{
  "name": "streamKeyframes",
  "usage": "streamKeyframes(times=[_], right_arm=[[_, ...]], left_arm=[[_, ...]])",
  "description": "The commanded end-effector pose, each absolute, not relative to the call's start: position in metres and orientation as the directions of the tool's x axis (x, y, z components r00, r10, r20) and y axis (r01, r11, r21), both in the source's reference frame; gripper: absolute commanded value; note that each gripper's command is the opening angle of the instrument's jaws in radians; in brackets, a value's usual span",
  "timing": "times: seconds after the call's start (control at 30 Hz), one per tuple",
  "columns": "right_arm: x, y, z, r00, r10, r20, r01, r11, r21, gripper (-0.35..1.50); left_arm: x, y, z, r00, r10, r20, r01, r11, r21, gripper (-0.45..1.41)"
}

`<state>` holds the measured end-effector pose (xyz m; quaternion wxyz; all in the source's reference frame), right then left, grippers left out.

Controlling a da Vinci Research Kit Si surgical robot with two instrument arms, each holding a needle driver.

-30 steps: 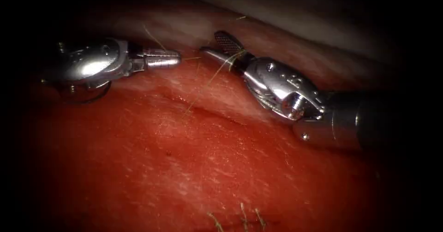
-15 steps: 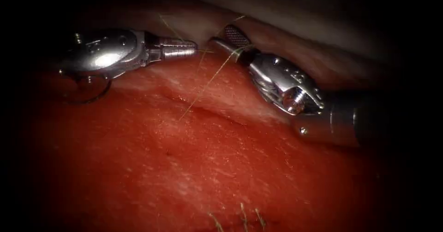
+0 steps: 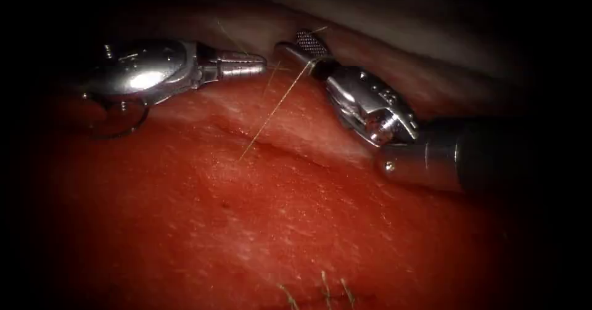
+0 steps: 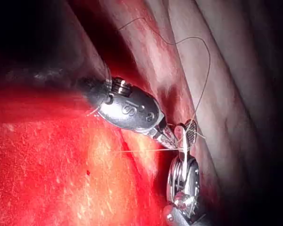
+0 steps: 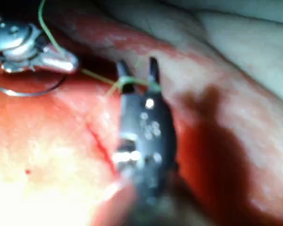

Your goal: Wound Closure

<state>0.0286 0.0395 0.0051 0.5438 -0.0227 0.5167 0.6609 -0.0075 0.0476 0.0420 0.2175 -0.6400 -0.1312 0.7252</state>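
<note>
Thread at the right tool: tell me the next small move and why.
Probably shut the right tool on the thread: its open jaws have thread looped across them, running down to the tissue. The left tool, shut, seems to hold the thread too. The needle lies loose beneath it, left of the cut.

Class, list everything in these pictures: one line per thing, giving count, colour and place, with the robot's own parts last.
Tissue: one, red and pale, under both tools.
Cut: one, dark line across the tissue, below the tool tips.
Thread: one strand, yellowish, from the cut up to the right tool's open jaws, looped round them.
Cut ends of thread: several, yellowish, at the endoscope view's bottom edge.
Needle: one, curved, beneath the left tool.
Left tool: one, silver, shut on thread.
Right tool: one, silver, open.
</note>
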Motion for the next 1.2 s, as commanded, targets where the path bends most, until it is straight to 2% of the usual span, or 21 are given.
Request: streamKeyframes(times=[0.03,0.1,0.13,0.17,0.2,0.37,0.73,1.2], right_arm=[[0.0296,0.040,0.005,-0.416,0.692,-0.590,-0.737,0.123,0.664,0.59],[0.0298,0.040,0.005,-0.417,0.691,-0.590,-0.734,0.127,0.667,0.49],[0.0300,0.040,0.005,-0.413,0.697,-0.587,-0.723,0.142,0.676,0.20],[0.0301,0.040,0.005,-0.408,0.702,-0.583,-0.703,0.166,0.692,-0.27],[0.0303,0.040,0.005,-0.417,0.693,-0.588,-0.695,0.174,0.698,-0.35],[0.0311,0.039,0.005,-0.402,0.684,-0.608,-0.673,0.230,0.703,-0.35],[0.0349,0.035,0.001,-0.203,0.652,-0.730,-0.734,0.393,0.555,-0.35],[0.0375,0.028,0.000,-0.108,0.701,-0.705,-0.710,0.442,0.548,-0.35]], left_arm=[[-0.0079,0.047,0.043,-0.084,0.483,-0.871,-0.148,-0.871,-0.469,-0.35],[-0.0078,0.047,0.043,-0.084,0.483,-0.872,-0.147,-0.871,-0.468,-0.35],[-0.0078,0.047,0.043,-0.084,0.483,-0.872,-0.146,-0.871,-0.468,-0.35],[-0.0077,0.047,0.043,-0.084,0.483,-0.872,-0.146,-0.871,-0.469,-0.35],[-0.0077,0.047,0.043,-0.084,0.483,-0.872,-0.145,-0.871,-0.469,-0.35],[-0.0073,0.047,0.043,-0.087,0.483,-0.871,-0.143,-0.872,-0.469,-0.35],[-0.0053,0.055,0.048,-0.188,0.488,-0.852,-0.230,-0.865,-0.445,-0.35],[-0.0078,0.063,0.058,-0.341,0.475,-0.811,-0.301,-0.873,-0.385,-0.35]])
